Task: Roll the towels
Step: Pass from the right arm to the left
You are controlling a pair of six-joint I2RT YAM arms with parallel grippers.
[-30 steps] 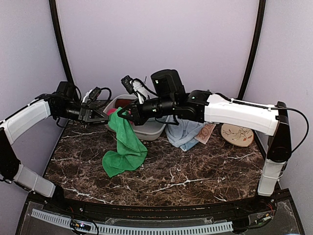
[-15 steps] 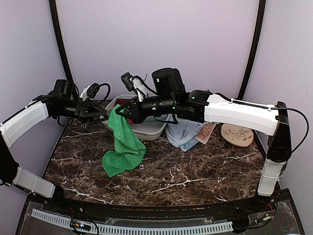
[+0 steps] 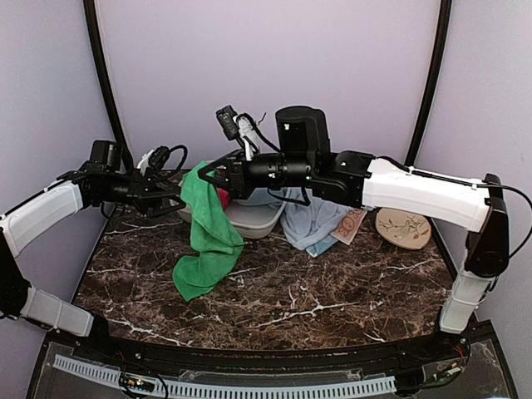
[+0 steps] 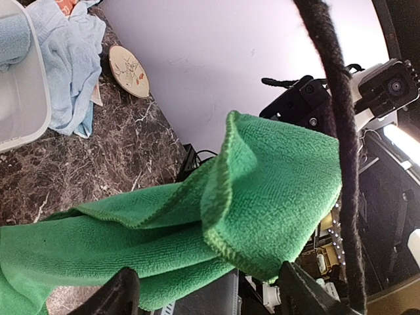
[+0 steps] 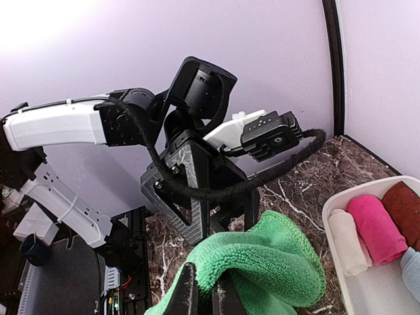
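A bright green towel (image 3: 212, 237) hangs from my right gripper (image 3: 204, 176), its lower end lying on the marble table (image 3: 349, 291). In the right wrist view the right gripper (image 5: 205, 294) is shut, pinching a fold of the green towel (image 5: 275, 252). My left gripper (image 3: 177, 199) is open just left of the hanging towel. In the left wrist view its fingers (image 4: 122, 293) stand wide apart with the green towel (image 4: 275, 197) in front of the gap. A pale blue towel (image 3: 312, 223) lies crumpled to the right of the basin.
A white basin (image 3: 253, 220) stands at the back centre, behind the green towel. It holds rolled towels, pink (image 5: 375, 230), pale (image 5: 348, 244) and brown (image 5: 403, 207). A round tan disc (image 3: 403, 229) lies at the back right, a printed cloth (image 3: 351, 224) beside it.
My right gripper has lifted the green towel's held fold higher, pulling more cloth off the table. The left gripper has stayed open and risen slightly.
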